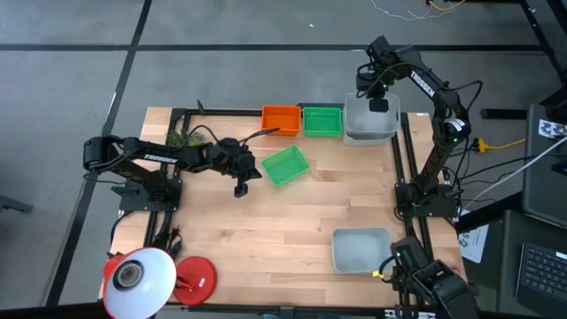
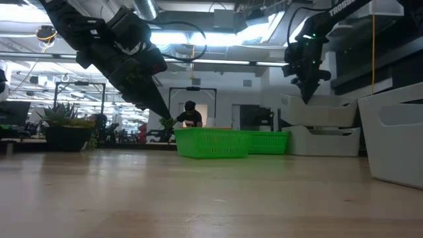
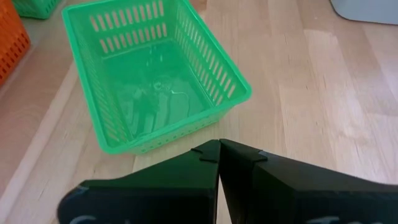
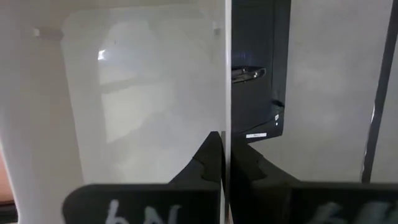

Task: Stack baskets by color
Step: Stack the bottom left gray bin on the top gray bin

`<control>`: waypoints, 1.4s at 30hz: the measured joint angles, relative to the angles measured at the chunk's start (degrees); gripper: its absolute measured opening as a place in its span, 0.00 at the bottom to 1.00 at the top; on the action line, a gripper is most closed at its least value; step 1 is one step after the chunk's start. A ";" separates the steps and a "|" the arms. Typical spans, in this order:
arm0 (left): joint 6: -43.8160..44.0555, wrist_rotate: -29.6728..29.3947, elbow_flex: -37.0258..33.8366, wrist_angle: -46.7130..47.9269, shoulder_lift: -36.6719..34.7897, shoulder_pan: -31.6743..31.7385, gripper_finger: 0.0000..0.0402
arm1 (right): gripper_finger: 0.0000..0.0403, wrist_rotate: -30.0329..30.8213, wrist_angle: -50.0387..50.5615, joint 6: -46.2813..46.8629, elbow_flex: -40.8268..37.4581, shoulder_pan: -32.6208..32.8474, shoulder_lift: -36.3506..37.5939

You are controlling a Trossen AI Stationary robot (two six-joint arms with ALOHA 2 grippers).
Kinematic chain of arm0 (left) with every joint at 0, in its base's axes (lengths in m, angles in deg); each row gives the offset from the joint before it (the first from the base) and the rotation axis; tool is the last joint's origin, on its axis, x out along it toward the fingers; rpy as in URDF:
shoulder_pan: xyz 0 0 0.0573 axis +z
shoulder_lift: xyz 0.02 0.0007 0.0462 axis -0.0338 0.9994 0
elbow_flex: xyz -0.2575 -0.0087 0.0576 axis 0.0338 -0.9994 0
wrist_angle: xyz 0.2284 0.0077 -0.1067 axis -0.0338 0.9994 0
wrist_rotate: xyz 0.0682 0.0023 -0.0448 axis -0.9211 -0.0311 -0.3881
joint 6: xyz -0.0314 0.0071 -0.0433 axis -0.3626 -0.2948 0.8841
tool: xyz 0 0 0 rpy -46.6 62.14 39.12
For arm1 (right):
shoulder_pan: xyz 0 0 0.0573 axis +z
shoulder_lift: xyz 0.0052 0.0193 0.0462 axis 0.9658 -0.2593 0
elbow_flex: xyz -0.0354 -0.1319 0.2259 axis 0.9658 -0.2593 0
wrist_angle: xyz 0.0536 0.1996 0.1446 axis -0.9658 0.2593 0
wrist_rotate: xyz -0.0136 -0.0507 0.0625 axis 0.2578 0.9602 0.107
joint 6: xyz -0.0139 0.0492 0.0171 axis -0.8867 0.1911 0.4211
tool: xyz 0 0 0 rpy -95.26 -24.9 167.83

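Baskets sitting on desk: orange basket, green basket and grey stack lining far edge; loose green basket lying tilted just before them; single grey basket resting near front right. Left tool hanging beside loose green basket, fingers pressing together, gripping nothing. Right tool hovering above grey stack, fingers together, empty.
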State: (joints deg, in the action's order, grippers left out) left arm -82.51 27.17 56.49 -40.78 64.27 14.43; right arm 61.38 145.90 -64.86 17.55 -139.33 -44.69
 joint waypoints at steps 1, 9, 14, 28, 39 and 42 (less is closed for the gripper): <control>0.01 0.00 0.00 0.13 0.00 0.01 0.00 | 0.00 0.19 -0.06 -0.11 -0.36 0.00 0.01; 0.04 -0.01 0.00 0.36 0.00 -0.07 0.00 | 0.00 2.39 -1.93 -1.63 -4.03 -0.09 0.02; 0.06 0.00 0.00 0.36 0.00 -0.07 0.00 | 0.00 2.37 -2.04 -2.88 -4.83 -0.09 0.02; 0.13 0.00 0.00 0.36 0.00 -0.04 0.00 | 0.05 2.39 -6.22 -1.39 -7.06 -0.09 0.04; 0.00 -0.02 0.00 0.36 0.00 -0.02 0.00 | 0.19 2.42 -5.34 -1.33 -7.04 -0.52 0.04; -0.02 -0.02 0.00 0.35 0.00 -0.04 0.00 | 0.21 2.44 -4.47 -1.39 -7.04 -0.50 0.04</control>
State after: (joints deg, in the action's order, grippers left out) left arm -82.53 27.15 56.49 -40.43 64.27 14.39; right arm 63.82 141.44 -66.24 10.52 -139.83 -44.64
